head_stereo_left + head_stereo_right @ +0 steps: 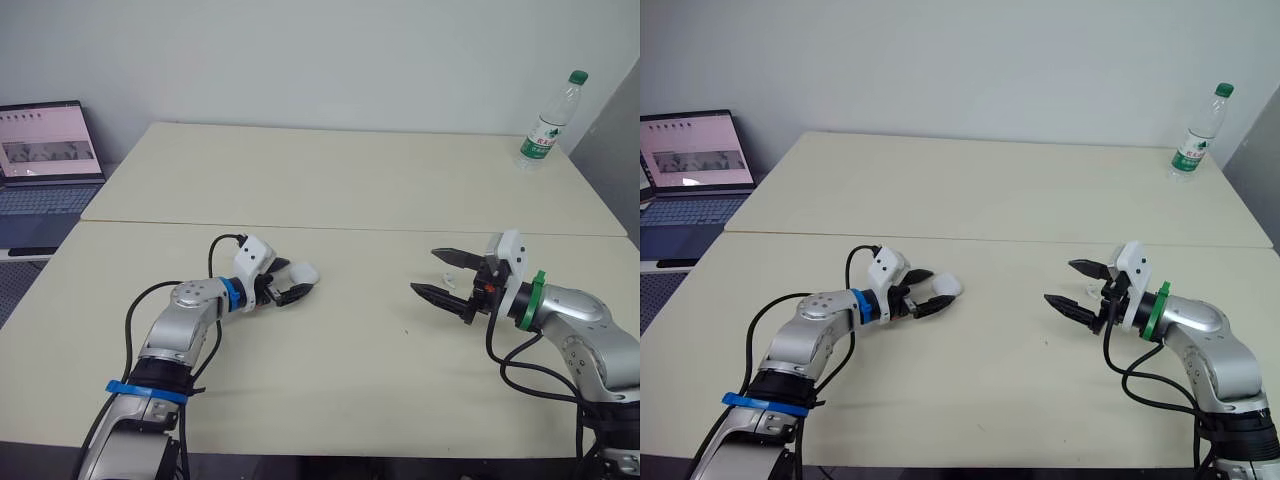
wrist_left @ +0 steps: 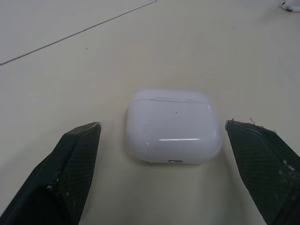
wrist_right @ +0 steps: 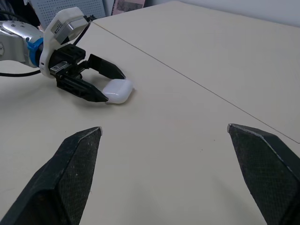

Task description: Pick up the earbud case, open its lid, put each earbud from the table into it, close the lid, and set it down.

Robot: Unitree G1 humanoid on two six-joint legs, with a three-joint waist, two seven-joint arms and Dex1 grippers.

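White and glossy, the case (image 2: 173,126) lies flat on the desk (image 1: 350,370) with its lid shut, the lid seam showing as a thin line near one end. It sits on the near desktop, toward the robot's left, just short of the seam where the two desktops meet. The left end effector (image 1: 295,279) is low over the desk with its two black fingers apart, one on each side of the case. In the left wrist view a strip of bare desk shows between the case and each finger, so neither one touches it. Well off to the robot's right, the right end effector (image 1: 425,271) hangs some way above the desk, pointing toward the case, its fingers spread wide and gripping nothing. A small white earbud (image 1: 449,276) lies on the desk close by those fingers; it is too small to tell more. On the far desktop a clear bottle (image 1: 545,125) with a green cap stands upright near the right back corner. Beyond the desk's left edge an open laptop (image 1: 45,160) shows a lit screen.
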